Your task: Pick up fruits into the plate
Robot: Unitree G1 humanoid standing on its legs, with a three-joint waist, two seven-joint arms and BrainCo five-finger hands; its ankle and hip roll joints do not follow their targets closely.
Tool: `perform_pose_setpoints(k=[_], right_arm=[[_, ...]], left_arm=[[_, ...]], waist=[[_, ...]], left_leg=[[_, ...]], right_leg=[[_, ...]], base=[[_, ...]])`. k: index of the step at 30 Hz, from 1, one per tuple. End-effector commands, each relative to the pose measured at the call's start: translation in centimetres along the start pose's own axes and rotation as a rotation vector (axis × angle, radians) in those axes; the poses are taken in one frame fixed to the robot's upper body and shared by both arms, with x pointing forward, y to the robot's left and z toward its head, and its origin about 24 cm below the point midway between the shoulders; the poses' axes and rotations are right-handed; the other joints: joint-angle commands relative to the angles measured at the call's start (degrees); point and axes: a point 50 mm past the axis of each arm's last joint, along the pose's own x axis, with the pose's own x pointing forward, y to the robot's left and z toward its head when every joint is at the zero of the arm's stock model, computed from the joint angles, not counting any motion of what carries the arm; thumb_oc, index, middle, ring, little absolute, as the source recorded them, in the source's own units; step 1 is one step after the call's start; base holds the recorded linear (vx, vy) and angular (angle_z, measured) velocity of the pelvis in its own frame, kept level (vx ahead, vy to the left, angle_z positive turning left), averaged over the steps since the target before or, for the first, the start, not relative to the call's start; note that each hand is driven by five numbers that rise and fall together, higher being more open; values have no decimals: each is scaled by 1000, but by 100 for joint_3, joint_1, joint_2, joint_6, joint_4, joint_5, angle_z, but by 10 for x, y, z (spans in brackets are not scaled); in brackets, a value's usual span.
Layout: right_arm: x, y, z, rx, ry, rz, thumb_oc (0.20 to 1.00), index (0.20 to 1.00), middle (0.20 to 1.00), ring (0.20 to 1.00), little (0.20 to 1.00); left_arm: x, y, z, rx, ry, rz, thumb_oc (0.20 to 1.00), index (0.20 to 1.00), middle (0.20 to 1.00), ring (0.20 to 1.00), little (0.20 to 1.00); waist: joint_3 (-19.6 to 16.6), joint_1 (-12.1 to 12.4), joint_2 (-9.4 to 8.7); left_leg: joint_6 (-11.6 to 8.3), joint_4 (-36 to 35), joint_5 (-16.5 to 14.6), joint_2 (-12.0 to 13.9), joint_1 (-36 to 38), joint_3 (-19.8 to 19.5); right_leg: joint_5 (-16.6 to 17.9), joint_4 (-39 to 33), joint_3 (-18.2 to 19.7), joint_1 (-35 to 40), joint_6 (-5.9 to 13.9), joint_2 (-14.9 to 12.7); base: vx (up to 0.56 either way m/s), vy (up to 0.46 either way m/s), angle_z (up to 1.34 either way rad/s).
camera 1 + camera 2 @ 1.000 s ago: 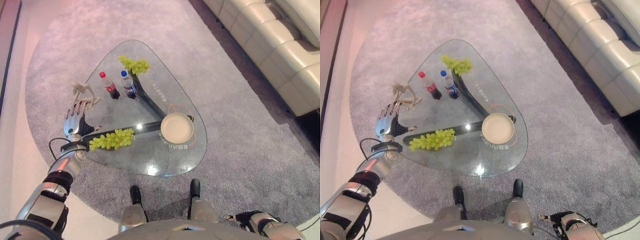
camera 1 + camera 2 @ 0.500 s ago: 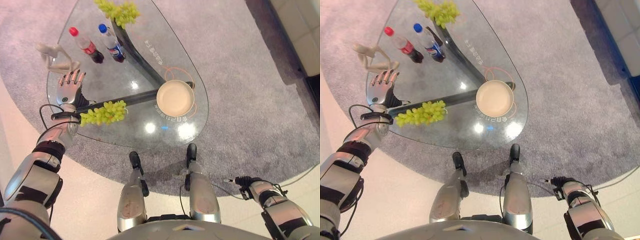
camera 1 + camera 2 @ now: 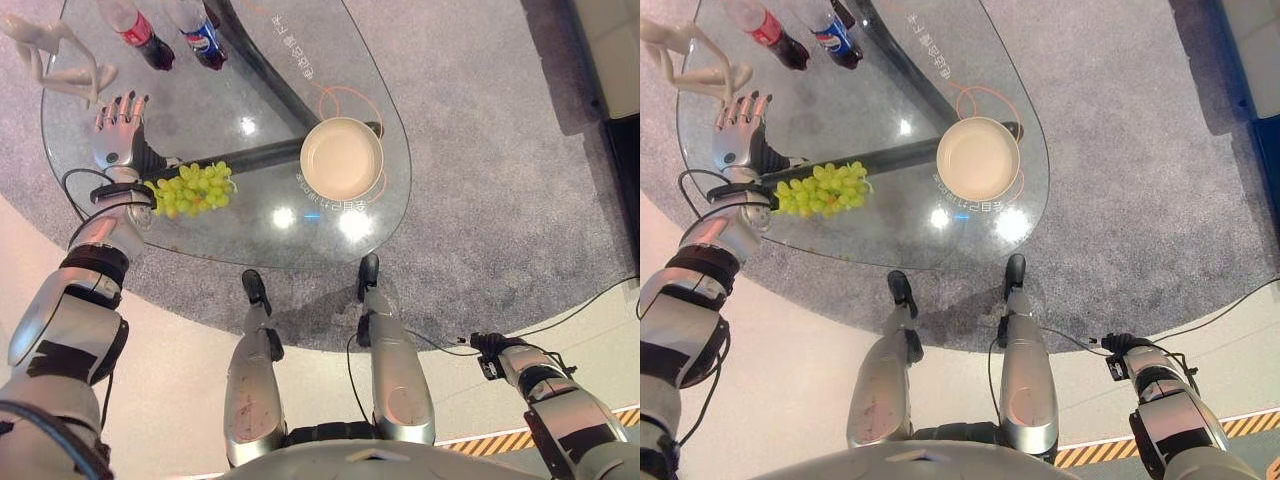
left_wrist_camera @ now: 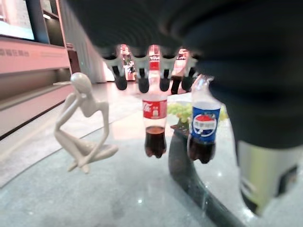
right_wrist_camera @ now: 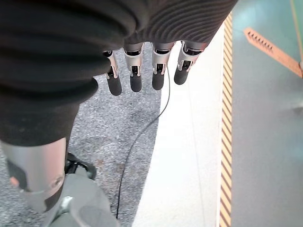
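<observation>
A bunch of green grapes [image 3: 190,190] lies on the glass table [image 3: 250,240] near its left front edge. A cream plate [image 3: 341,158] stands empty on the table's right side. My left hand [image 3: 118,130] hovers flat over the glass just left of the grapes, open with straight fingers [image 4: 142,80], not touching them. A second green bunch [image 4: 182,109] shows behind the bottles in the left wrist view. My right hand [image 3: 492,352] hangs low at my right side over the floor, open, with its fingers [image 5: 142,75] straight.
A white seated figurine [image 3: 55,60] stands at the table's far left, just beyond my left hand. A red-labelled cola bottle [image 3: 135,25] and a blue-labelled bottle [image 3: 198,30] stand upright at the back. A grey carpet [image 3: 480,150] surrounds the table.
The camera has tipped down toward my body, so the whole picture slid up. My left hand has stayed beside the grapes. The right hand still hangs at my side.
</observation>
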Motion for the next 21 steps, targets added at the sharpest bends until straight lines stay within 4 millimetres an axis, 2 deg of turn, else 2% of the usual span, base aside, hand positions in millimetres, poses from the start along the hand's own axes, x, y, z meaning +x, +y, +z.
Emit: perform_pose_setpoints(k=[1, 4, 8, 13, 21], right_arm=[[-1, -7, -2, -55, 5, -32, 1000, 1000, 1000, 1000, 1000], [-2, -9, 6, -59, -18, -39, 1000, 1000, 1000, 1000, 1000], [-2, -14, 6, -56, -33, -56, 1000, 1000, 1000, 1000, 1000], [-4, -23, 9, -48, -53, -85, 1000, 1000, 1000, 1000, 1000], [-8, -44, 13, -45, -81, -135, 1000, 1000, 1000, 1000, 1000]], left_arm=[[20, 39, -25, 81, 74, 111, 1000, 1000, 1000, 1000, 1000], [23, 41, -23, 89, 70, 101, 1000, 1000, 1000, 1000, 1000], [24, 39, -22, 85, 51, 60, 1000, 1000, 1000, 1000, 1000], [23, 32, -17, 72, 1, -71, 1000, 1000, 1000, 1000, 1000], [21, 31, -23, 214, -30, -124, 1000, 1000, 1000, 1000, 1000]], waist=[[-24, -68, -158], [-24, -108, -126], [-24, -178, -30], [-24, -249, 52], [-24, -343, 191]], left_leg=[[138, 920, -617, -358, -880, 134], [135, 1043, -643, -370, -1134, 151], [138, 1192, -670, -401, -1434, 148], [145, 1372, -713, -420, -1718, 168], [169, 1601, -767, -475, -2102, 198]], right_leg=[[-689, 1002, -97, -731, -203, 298], [-703, 1129, -107, -1007, -227, 301], [-702, 1251, -54, -1332, -258, 297], [-673, 1324, 11, -1609, -270, 289], [-629, 1454, 105, -2005, -273, 271]], base=[[0, 0, 0], [-8, 28, 0], [-8, 70, -3], [-8, 54, 0], [2, 66, -4]])
